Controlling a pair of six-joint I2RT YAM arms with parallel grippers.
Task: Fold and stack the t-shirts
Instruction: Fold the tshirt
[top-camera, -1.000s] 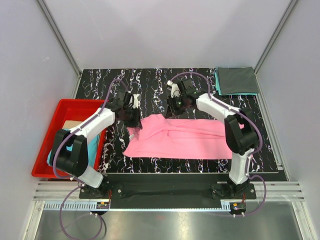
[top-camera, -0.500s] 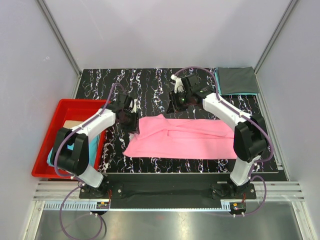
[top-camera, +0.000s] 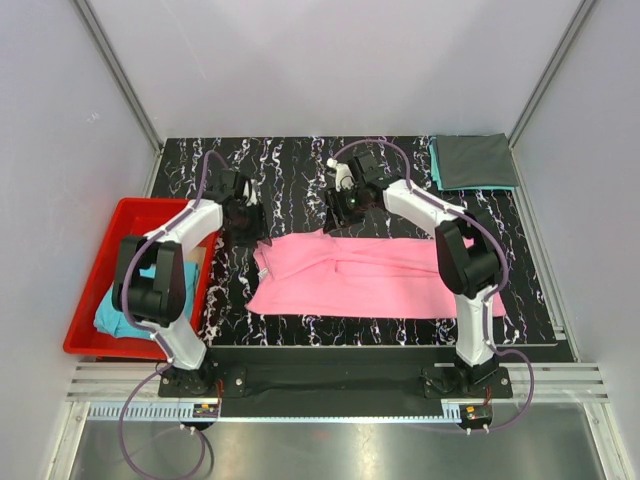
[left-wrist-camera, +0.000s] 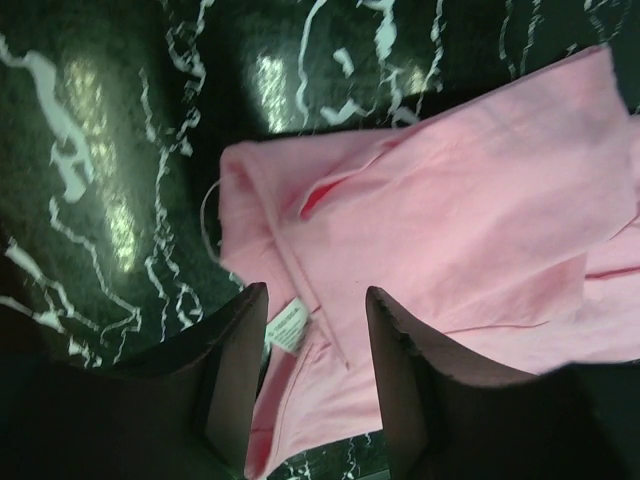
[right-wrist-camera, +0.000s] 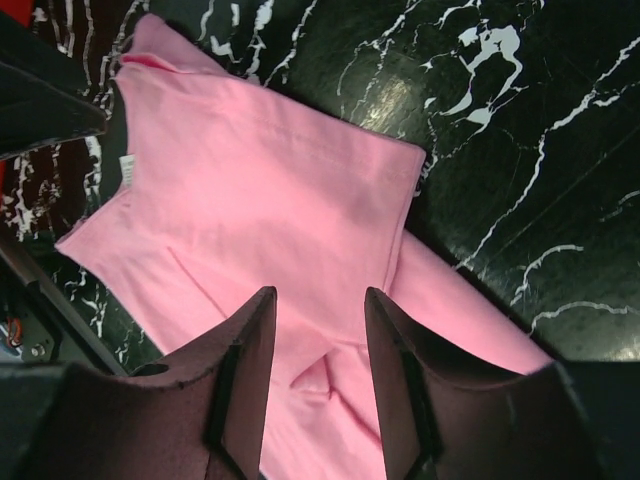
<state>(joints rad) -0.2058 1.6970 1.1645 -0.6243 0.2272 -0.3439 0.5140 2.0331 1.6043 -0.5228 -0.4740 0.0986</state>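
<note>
Pink cloth shows through the gap of both pairs of jaws, and neither pair grips it. My left gripper (left-wrist-camera: 315, 295) stands apart and empty over the collar end of the pink t-shirt (left-wrist-camera: 450, 220). My right gripper (right-wrist-camera: 318, 295) is likewise spread with nothing in it, above a folded corner.

The left wrist view gives me the white label (left-wrist-camera: 287, 325) at the neck, lying between the two fingers. The right wrist view shows how one layer laps over another. From the overhead camera I see the whole pink t-shirt (top-camera: 370, 275) as a long band across the near middle of the table (top-camera: 300, 165).

Half a second ago my left gripper (top-camera: 243, 215) sat at the shirt's left end. It has since drawn back toward the far left, clear of the cloth. The right gripper (top-camera: 340, 205) has barely shifted, though its elbow has swung inward.

The surface is black marble-patterned board. A folded dark grey t-shirt (top-camera: 475, 160) lies on a teal t-shirt (top-camera: 434, 162) in the far right corner. A red bin (top-camera: 88, 300) at the left holds teal cloth (top-camera: 115, 312). Pale walls (top-camera: 320, 60) close the cell.
</note>
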